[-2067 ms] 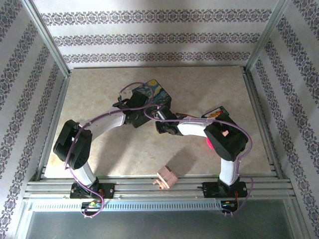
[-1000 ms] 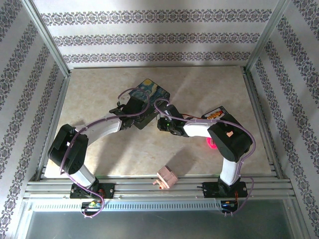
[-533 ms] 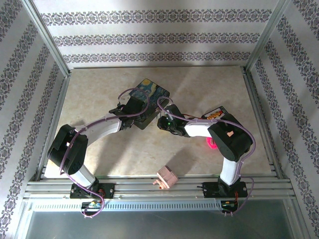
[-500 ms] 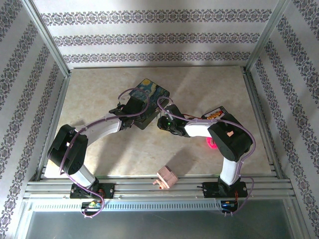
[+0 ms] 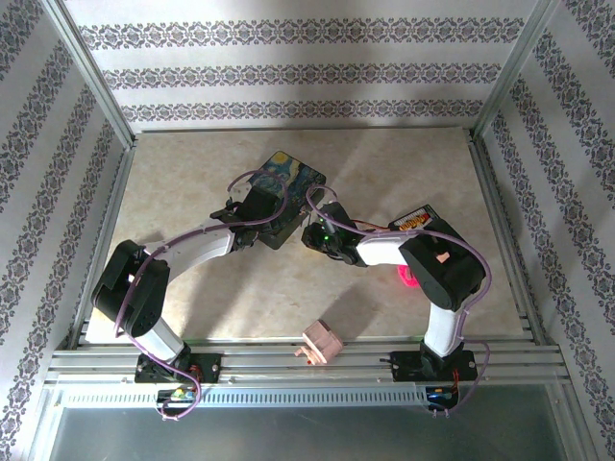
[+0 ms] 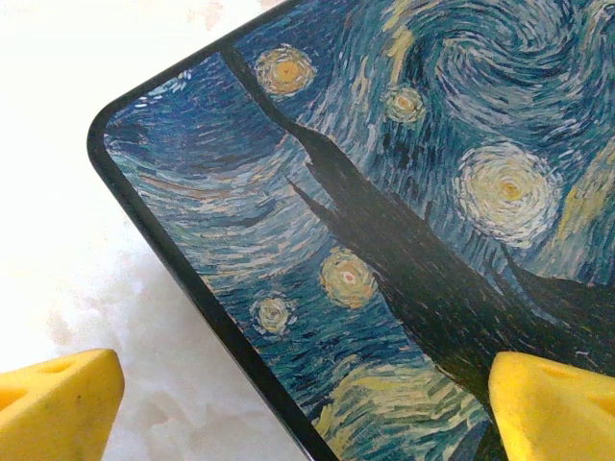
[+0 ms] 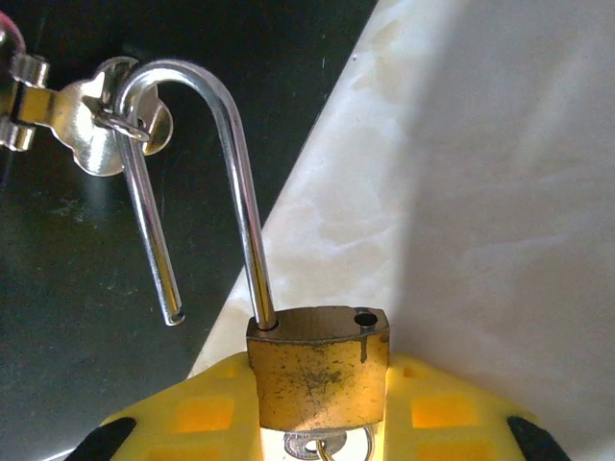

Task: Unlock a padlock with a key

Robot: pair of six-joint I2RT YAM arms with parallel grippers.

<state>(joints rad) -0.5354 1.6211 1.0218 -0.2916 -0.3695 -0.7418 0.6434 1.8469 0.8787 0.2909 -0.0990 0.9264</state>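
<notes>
Padlock (image 7: 319, 370): small brass block, scuffed and tarnished, at 6 o'clock in the right wrist view. Its polished steel U-shaped shackle (image 7: 240, 192) stands open, one leg seated in the body and the free leg hanging clear at 9 o'clock. The bend passes through the ring of a bright metal clasp (image 7: 91, 130) at 10 o'clock, on the glossy black side of the box (image 7: 77, 288). Part of the grey key (image 7: 322, 447) shows under the body.

Right gripper (image 7: 319, 423): yellow ribbed fingers clamped on the padlock body from both sides.

Left gripper (image 6: 307, 413): yellow fingertips (image 6: 58, 403) set wide apart, over the box's round-cornered, swirl-painted blue and yellow lid.

Table (image 5: 404, 163): pale, marble-veined, matt. A pink mug-like thing sits at 6 o'clock, near the front rail. Walls (image 5: 307, 72) carry striped floral paper, with an aluminium frame (image 5: 91, 72) around them.
</notes>
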